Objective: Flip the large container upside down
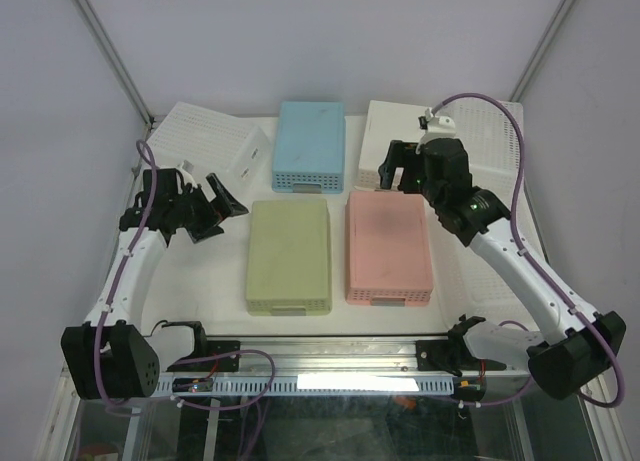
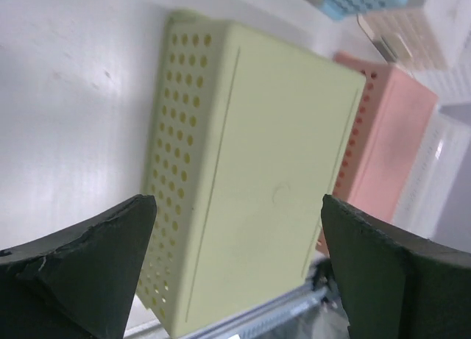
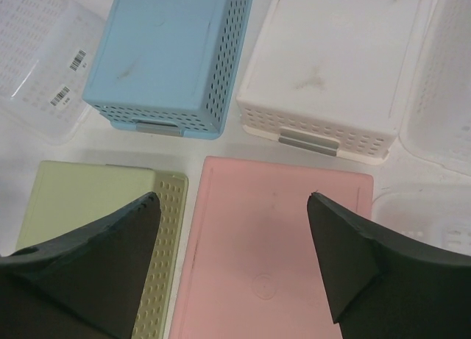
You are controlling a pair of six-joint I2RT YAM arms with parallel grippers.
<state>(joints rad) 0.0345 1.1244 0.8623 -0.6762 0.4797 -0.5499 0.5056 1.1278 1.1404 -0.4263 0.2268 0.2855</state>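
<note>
Bottom-up on the table (image 1: 195,281), solid base skyward and perforated walls downward: the large green container (image 1: 289,256). Just beside its right wall, a pink container (image 1: 388,246), likewise inverted. Behind the green container, a blue container (image 1: 310,146), also base-up. Behind and to the right, a white container (image 3: 331,67), base-up too. Left of the green container's rear corner and clear of it, the left gripper (image 1: 220,216), jaws spread wide, gripping nothing. To the right and rear of the green container, above the pink one's far edge, the right gripper (image 1: 398,176), jaws parted, empty. Rear-left of the green container, a deep white perforated container (image 1: 205,136).
</note>
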